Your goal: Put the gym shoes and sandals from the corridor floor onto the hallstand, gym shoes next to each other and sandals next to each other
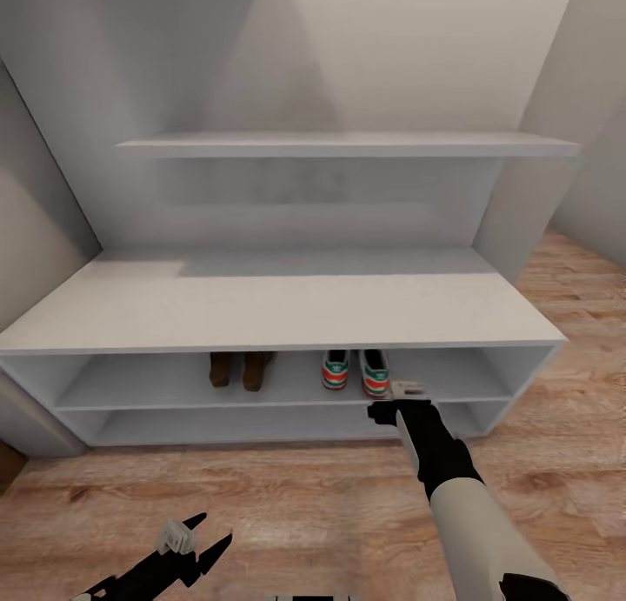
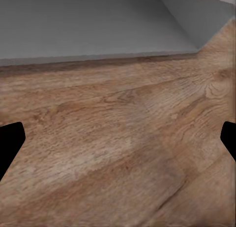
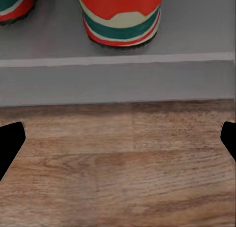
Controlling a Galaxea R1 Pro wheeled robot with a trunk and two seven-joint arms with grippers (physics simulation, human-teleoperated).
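I am looking down at the hallstand (image 1: 261, 305) from the head camera. Both gym shoes (image 1: 355, 370) are sitting side by side on its upper open shelf, heels facing me, long axes running front to back into the shelf, toes hidden under the top board. The two sandals (image 1: 239, 369) are sitting next to each other on the same shelf, to the left of the sneakers, also lying front to back. Nothing of the pairs is resting on the corridor floor (image 1: 287, 497).

My right gripper (image 1: 402, 403) is hovering just in front of the shelf edge, below the right-hand sneaker; its fingers are spread wide and holding nothing. My left gripper (image 1: 187, 540) is hanging low over the floor, well apart from the rack, fingers likewise spread and empty.
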